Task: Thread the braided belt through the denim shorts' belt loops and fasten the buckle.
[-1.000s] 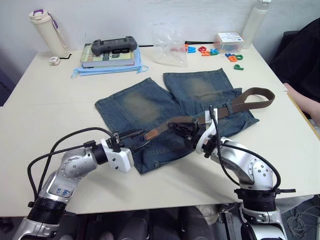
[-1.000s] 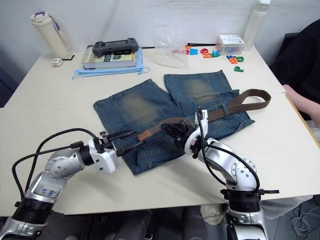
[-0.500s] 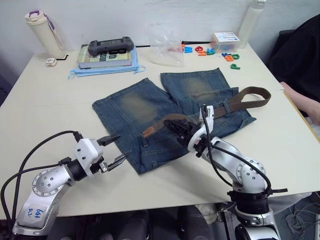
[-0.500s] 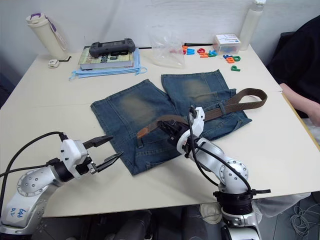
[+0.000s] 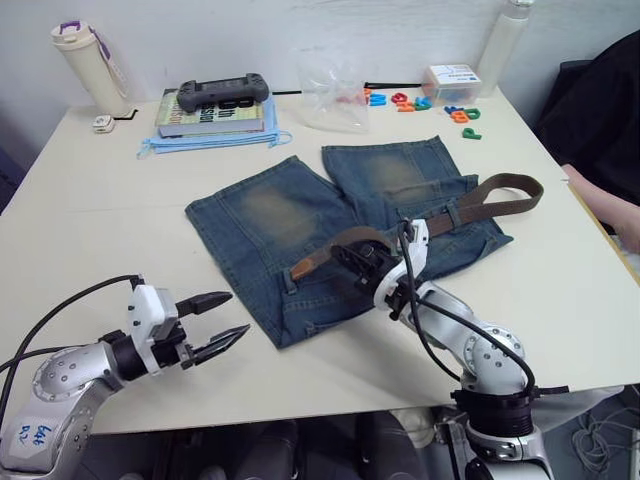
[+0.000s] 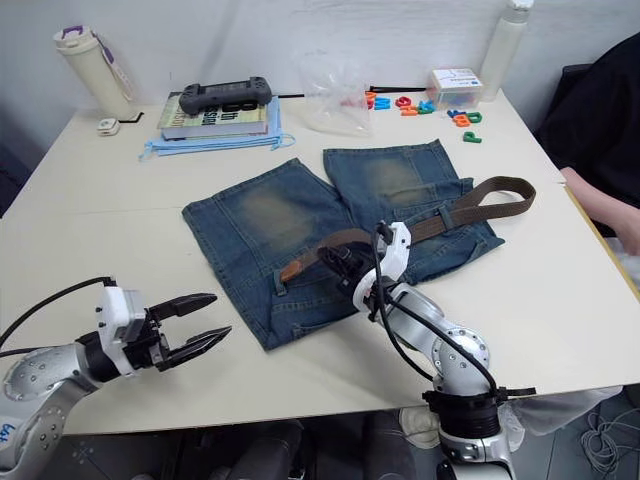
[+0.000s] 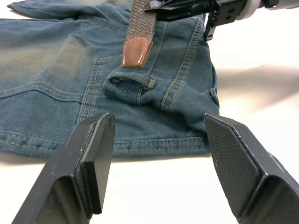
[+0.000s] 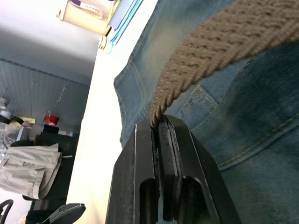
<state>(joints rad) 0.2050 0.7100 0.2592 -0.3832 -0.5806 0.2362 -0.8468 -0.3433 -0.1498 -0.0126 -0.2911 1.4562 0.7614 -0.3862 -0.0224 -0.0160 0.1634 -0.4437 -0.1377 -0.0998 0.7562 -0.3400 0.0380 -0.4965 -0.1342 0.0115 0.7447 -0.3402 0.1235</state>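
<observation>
Legible markings are limited. The left arm (image 5: pixel 40 436) carries handwritten blue characters, not reliably readable. The book (image 5: pixel 212 113) spine and the small box (image 5: pixel 452 79) label bear print too small to read.

bare table (image 5: pixel 90 230) left of denim shorts (image 5: pixel 270 215)

Brown braided belt (image 5: pixel 470 203) arches over flat denim shorts (image 5: pixel 270 215), tan tip raised.
</observation>
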